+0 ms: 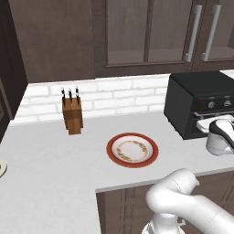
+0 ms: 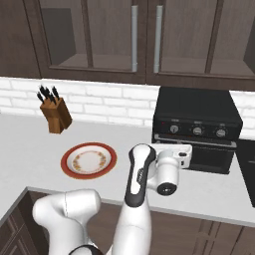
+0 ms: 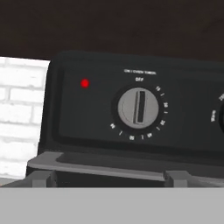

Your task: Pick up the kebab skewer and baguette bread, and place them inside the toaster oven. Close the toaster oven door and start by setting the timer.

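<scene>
The black toaster oven (image 2: 196, 112) stands on the counter at the right, against the brick wall (image 1: 196, 98). Its door (image 2: 199, 155) looks shut, and the handle (image 3: 100, 168) runs below the knob panel. My gripper (image 2: 185, 151) hovers just in front of the oven's upper left front (image 1: 203, 124), open and empty. In the hand view I face the left knob (image 3: 138, 108), whose pointer sits at OFF, with a red light (image 3: 85, 82) to its left. The kebab skewer and the baguette bread are out of view.
A red-rimmed plate (image 1: 132, 150) lies bare on the counter left of the oven (image 2: 88, 160). A wooden knife block (image 1: 72, 114) stands by the wall further left. Wall cabinets with long handles (image 2: 134, 37) hang above.
</scene>
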Tool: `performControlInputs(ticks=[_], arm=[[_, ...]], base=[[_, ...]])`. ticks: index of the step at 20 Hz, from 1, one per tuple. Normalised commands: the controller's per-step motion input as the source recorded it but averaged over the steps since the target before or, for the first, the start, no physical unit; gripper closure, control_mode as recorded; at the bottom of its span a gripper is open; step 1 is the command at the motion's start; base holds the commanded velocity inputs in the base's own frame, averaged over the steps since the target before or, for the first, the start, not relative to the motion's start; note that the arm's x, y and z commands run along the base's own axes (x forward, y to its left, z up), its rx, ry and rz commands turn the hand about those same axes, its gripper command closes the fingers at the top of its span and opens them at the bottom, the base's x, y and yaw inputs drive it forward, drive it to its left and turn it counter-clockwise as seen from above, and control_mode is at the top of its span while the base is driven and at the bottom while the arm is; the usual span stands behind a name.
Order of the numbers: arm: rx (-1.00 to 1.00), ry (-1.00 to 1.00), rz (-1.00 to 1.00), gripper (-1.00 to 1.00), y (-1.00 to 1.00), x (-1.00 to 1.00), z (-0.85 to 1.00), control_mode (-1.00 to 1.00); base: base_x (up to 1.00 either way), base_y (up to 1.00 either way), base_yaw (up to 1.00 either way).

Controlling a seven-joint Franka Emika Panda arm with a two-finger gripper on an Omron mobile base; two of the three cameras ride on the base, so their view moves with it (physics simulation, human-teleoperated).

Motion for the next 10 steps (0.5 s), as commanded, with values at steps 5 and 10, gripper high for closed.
performControlInputs(ticks=[5, 10], arm=[[0.00, 0.00, 0.00, -1.00, 0.00, 0.11, -0.23, -1.00], [0.00, 0.00, 0.00, -1.00, 0.00, 0.20, -0.07, -1.00]], base=[[0.00, 0.00, 0.00], [0.00, 0.00, 0.00]])
